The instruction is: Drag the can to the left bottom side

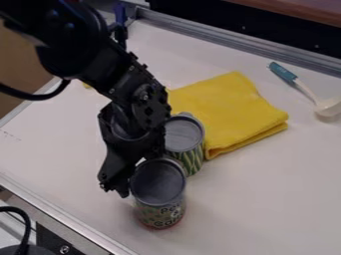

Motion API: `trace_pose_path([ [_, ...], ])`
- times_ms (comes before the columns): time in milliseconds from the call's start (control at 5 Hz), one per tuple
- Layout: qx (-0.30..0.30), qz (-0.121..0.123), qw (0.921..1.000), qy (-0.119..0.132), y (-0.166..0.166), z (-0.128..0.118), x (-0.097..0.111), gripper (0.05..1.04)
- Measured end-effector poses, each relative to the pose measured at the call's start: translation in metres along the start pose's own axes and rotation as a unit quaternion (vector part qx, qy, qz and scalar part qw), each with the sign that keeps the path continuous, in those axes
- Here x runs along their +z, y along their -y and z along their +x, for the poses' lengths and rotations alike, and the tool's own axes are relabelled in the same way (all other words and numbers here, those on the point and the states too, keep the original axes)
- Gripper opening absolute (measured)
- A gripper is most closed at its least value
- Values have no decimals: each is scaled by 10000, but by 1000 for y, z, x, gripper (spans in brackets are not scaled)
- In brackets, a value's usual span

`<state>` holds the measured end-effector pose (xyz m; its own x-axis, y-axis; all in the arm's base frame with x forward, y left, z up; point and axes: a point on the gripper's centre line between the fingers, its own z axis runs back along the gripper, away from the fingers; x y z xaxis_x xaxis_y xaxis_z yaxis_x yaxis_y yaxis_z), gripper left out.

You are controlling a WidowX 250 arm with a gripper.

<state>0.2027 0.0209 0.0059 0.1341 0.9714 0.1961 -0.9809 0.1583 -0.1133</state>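
Cannot tell if gripper [135, 173] is open or closed; 1 high, off-centre push could topple front can [160, 211] into rear can [192, 160]

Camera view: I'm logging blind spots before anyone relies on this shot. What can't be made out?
All in the camera view:
- Rear can: lower left part, hidden by the front can and gripper.
- Yellow cloth: left part, hidden by the arm and rear can.
- Utensil: end of its head, cut off by the right edge.
- Front can's small print: too blurred.
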Motion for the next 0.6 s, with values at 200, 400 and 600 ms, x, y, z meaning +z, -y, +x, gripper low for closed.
trace_pose_path([
  [200, 243, -28, 9997, 34, 3, -11, 1, 999],
  [400, 602, -73, 9981, 133, 4, -21, 3, 999],
  [600, 722, 59, 9974, 5, 6, -33, 8, 999],
])
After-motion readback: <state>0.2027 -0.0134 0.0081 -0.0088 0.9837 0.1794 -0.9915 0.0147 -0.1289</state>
